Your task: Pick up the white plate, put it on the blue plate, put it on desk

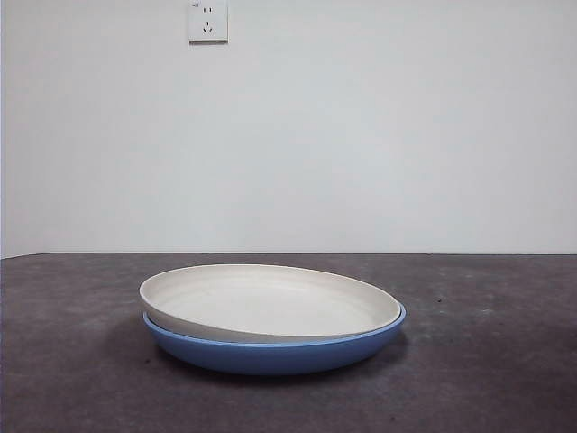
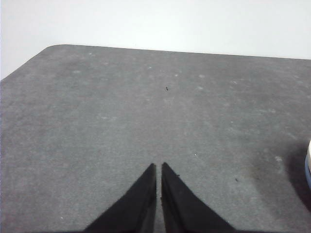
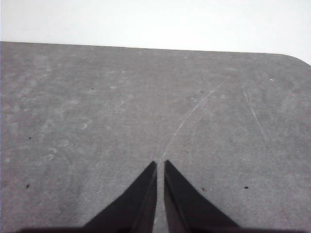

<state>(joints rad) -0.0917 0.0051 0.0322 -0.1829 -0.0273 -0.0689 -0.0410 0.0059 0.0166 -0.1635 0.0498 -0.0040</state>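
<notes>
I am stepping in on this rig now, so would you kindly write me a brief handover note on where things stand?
Left end effector: jaws shut, holding nothing, above bare desk; the plates' edge just shows at the side of its wrist view.
Right end effector: jaws shut, holding nothing, above bare desk, no plate in its view.
White plate: sits in the blue plate, slightly tilted and offset, mid-desk in the front view.
Done: white plate is stacked on the blue plate.
Left: nothing, it appears; the stacked plates rest on the desk.
</notes>
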